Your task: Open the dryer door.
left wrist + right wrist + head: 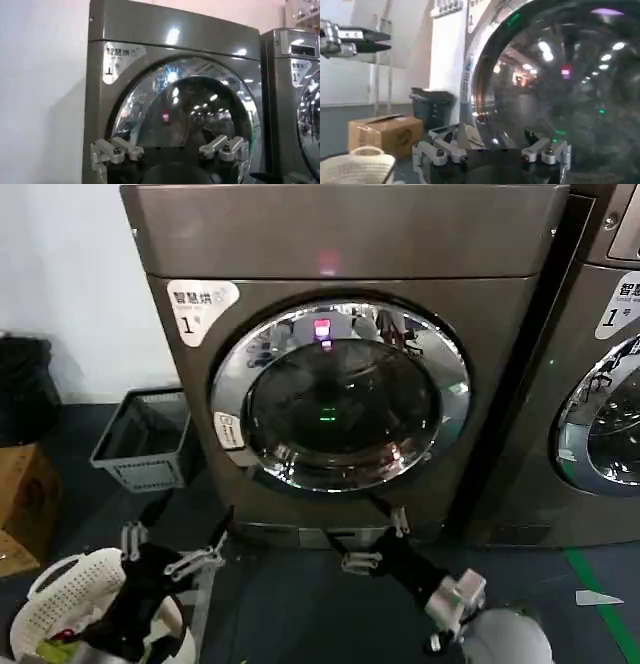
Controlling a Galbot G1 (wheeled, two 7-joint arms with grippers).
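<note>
The bronze-grey dryer (pixel 350 244) with a white "1" label stands straight ahead. The dryer door (pixel 340 394), a chrome ring around dark glass, sits flat against the front, with a small white sticker (pixel 228 429) on its rim. My right gripper (pixel 378 539) is low, just below the door's bottom edge, open and holding nothing. In the right wrist view (pixel 492 150) the door's glass (pixel 555 85) looms close ahead. My left gripper (pixel 172 546) hangs open at the lower left, farther from the machine. In the left wrist view (pixel 170 150) it faces the door (pixel 185 110) from a distance.
A second like machine (pixel 600 384) stands to the right. A grey crate (pixel 145 439) sits on the floor left of the dryer, a white laundry basket (pixel 70 584) under my left arm, a cardboard box (pixel 20 504) and a black bin (pixel 25 384) farther left.
</note>
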